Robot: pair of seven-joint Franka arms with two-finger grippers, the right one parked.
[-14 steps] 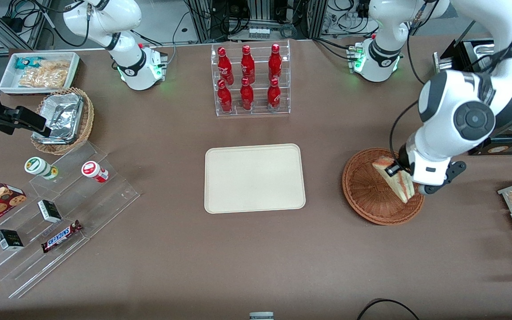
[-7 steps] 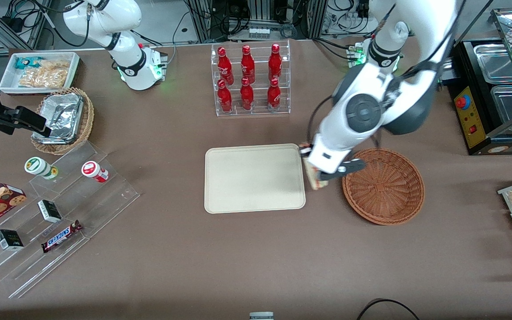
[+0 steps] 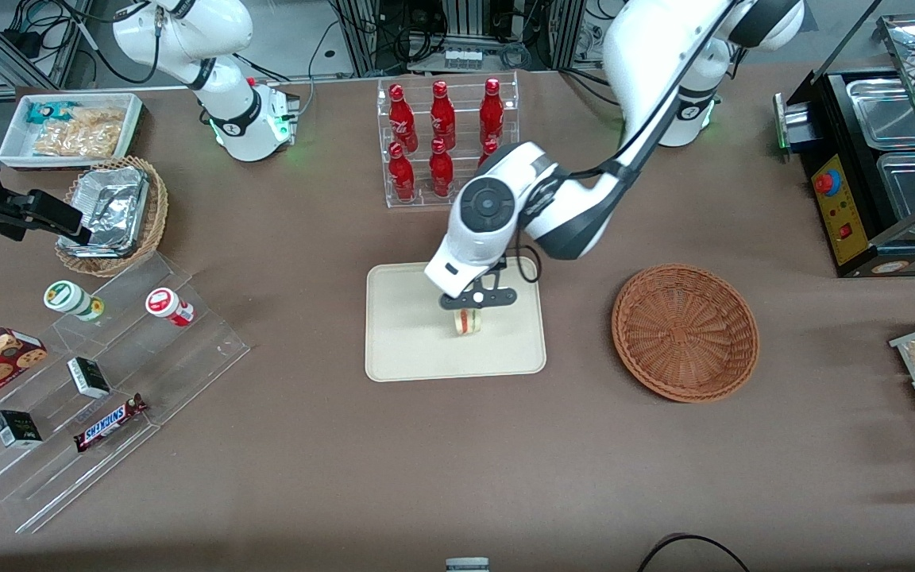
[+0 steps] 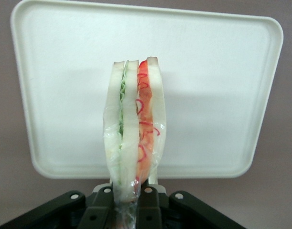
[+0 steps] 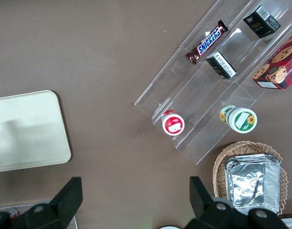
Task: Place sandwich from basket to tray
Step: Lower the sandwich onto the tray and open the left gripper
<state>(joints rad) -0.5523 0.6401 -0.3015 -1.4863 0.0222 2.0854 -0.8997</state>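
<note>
My claw (image 3: 469, 311) hangs over the middle of the tray (image 3: 402, 349), clamped on the sandwich (image 3: 467, 322). In the wrist view the claw (image 4: 129, 198) pinches the wedge's narrow end, and the sandwich (image 4: 134, 124) sticks straight out from it on edge, so the green and red filling layers face the camera. I judge the edge-on grip is there so the fingers squeeze bread faces rather than crush the filling. The sandwich looks wrapped in clear film.

The tray (image 4: 217, 57) fills the view beneath the sandwich, so I'm above open tray surface, not its rim. From the front view I cannot tell whether the sandwich tip touches the tray or sits just above it.

The basket (image 3: 685, 330) sits well apart from my claw, toward the working arm's end of the table (image 3: 457, 461), with nothing in it. The carry is done, I judge; what's left is lowering and letting go. Risk: released on edge, the wedge may tip over.

The bottle rack (image 3: 447, 143) stands farther from the front camera than my claw, clear of the wrist.
</note>
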